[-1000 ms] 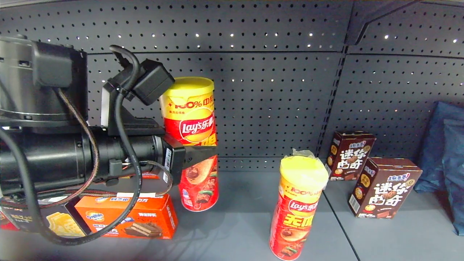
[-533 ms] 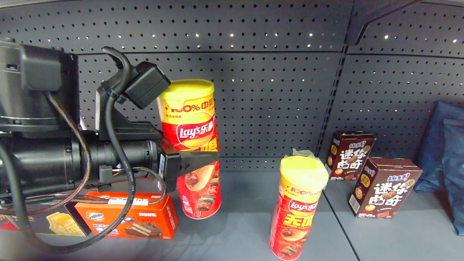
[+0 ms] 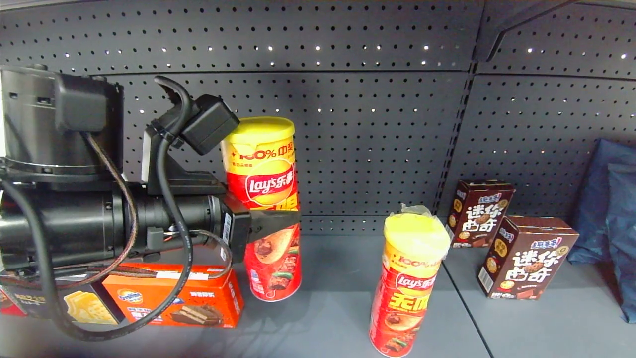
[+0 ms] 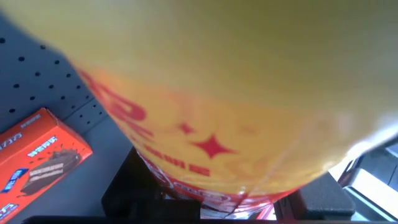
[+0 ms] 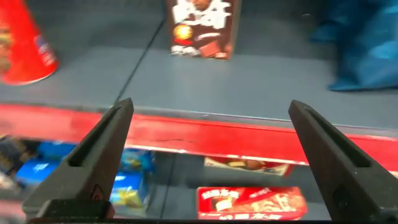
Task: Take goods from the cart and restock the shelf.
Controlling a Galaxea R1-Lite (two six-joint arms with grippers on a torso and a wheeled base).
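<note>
My left gripper (image 3: 272, 218) is shut on a tall red and yellow chips can (image 3: 263, 199), gripping it around the middle. The can is upright, with its base held up above the grey shelf floor (image 3: 328, 308) next to an orange wafer box (image 3: 174, 298). In the left wrist view the can (image 4: 236, 93) looms close, with dark fingers (image 4: 323, 199) on either side of it. A second chips can (image 3: 410, 283) stands alone near the shelf's front. My right gripper (image 5: 214, 162) hangs open, holding nothing, in front of the shelf's red front edge (image 5: 217, 134).
Two brown biscuit boxes (image 3: 479, 214) (image 3: 526, 256) stand at the right, with a blue bag (image 3: 611, 223) beyond them. A pegboard wall backs the shelf. Free floor lies between the two cans. Below the red edge, a lower shelf holds a red box (image 5: 252, 202) and blue packs (image 5: 134, 180).
My left arm has lowered the held chips can by a little, with its base still above the shelf floor. The other can and the boxes have not moved.
</note>
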